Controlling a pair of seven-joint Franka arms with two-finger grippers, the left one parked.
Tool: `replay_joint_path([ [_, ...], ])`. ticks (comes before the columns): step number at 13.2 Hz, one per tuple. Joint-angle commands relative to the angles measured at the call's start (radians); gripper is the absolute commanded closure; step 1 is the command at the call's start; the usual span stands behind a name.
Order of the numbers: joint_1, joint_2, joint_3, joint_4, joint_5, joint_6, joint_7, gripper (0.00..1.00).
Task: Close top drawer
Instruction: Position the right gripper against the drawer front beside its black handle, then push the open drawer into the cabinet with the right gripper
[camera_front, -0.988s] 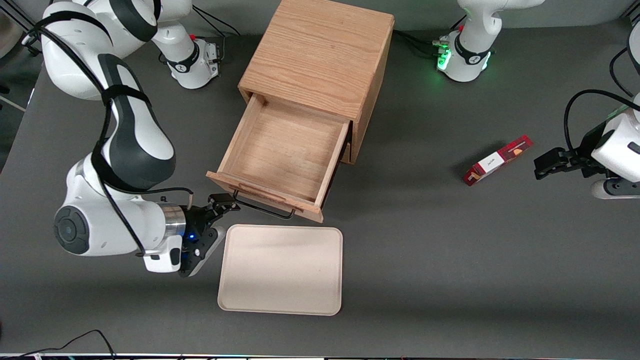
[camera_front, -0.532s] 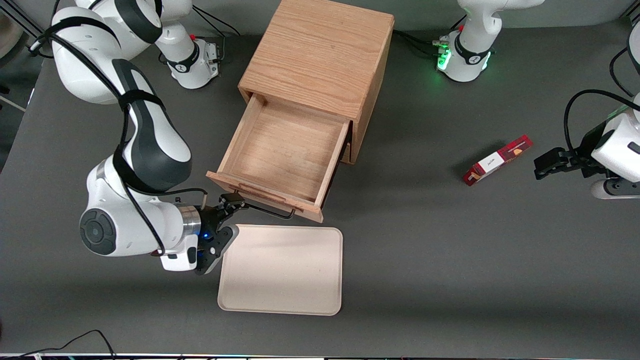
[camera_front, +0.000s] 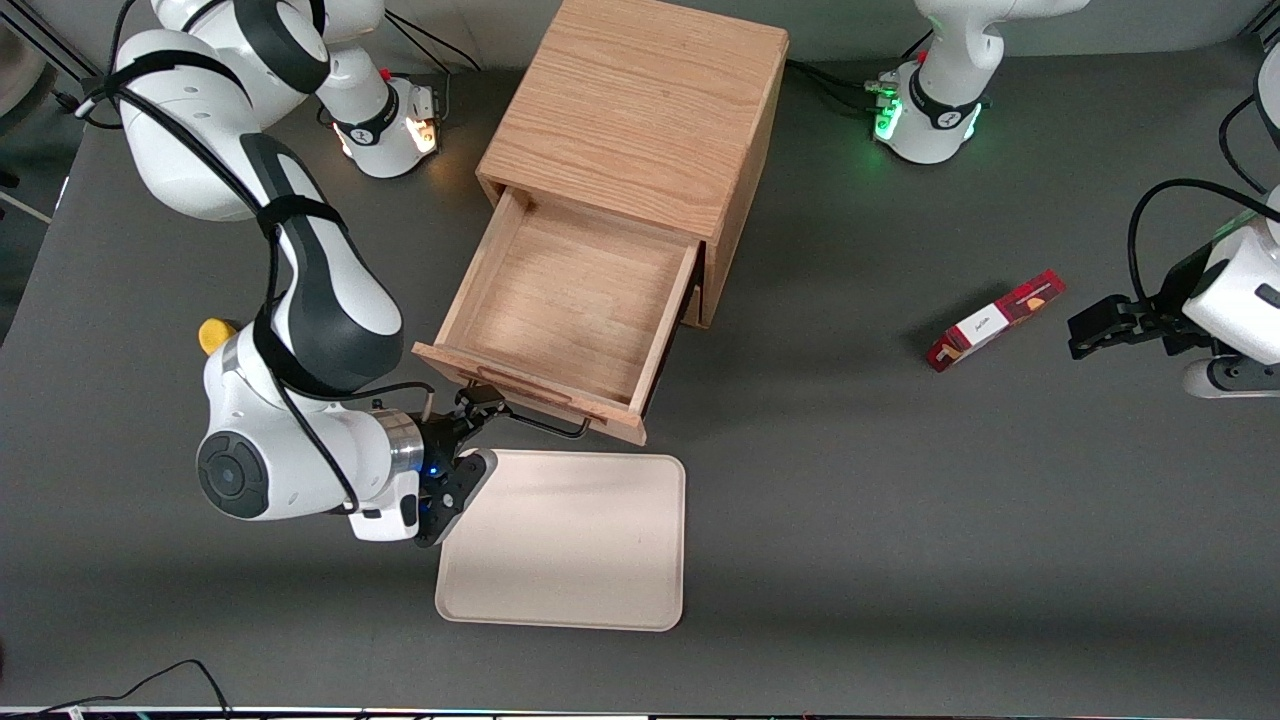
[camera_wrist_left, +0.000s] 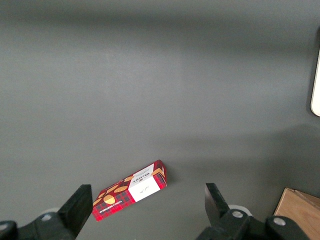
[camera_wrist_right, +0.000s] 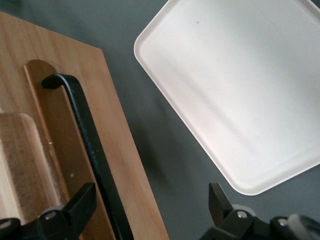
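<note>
The top drawer (camera_front: 572, 300) stands pulled far out of the oak cabinet (camera_front: 640, 110), and its box holds nothing. Its black wire handle (camera_front: 545, 425) runs along the drawer front (camera_wrist_right: 120, 165) and shows close up in the right wrist view as a black bar (camera_wrist_right: 85, 145). My right gripper (camera_front: 478, 432) is open, just in front of the drawer front at the handle's end nearest the working arm. One finger (camera_wrist_right: 80, 202) lies over the drawer front beside the handle, and the other finger (camera_wrist_right: 218, 199) is over the table by the tray's corner. Nothing is between them but the handle and the drawer's edge.
A beige tray (camera_front: 565, 540) lies on the table in front of the drawer, nearer the front camera; its corner (camera_wrist_right: 235, 90) is beside the gripper. A red snack box (camera_front: 995, 320) lies toward the parked arm's end. A small yellow object (camera_front: 213, 335) peeks out by the working arm.
The working arm has slid toward the parked arm's end, bringing the open gripper up to the handle's end and over the tray's corner. The yellow object has come into view.
</note>
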Motion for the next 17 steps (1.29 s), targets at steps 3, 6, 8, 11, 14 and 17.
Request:
replay_joint_path([
  [3, 0.001, -0.003, 0.017, -0.052, -0.012, 0.011, 0.023, 0.00],
  [6, 0.001, -0.003, 0.017, -0.058, -0.014, 0.020, 0.022, 0.00],
  [8, 0.002, -0.003, 0.017, -0.066, -0.017, 0.023, 0.022, 0.00],
  [11, 0.005, -0.007, 0.019, -0.117, -0.035, 0.061, 0.020, 0.00],
  [14, 0.005, -0.015, 0.031, -0.126, -0.049, 0.062, 0.020, 0.00],
  [17, 0.005, -0.024, 0.060, -0.140, -0.052, 0.060, 0.022, 0.00],
])
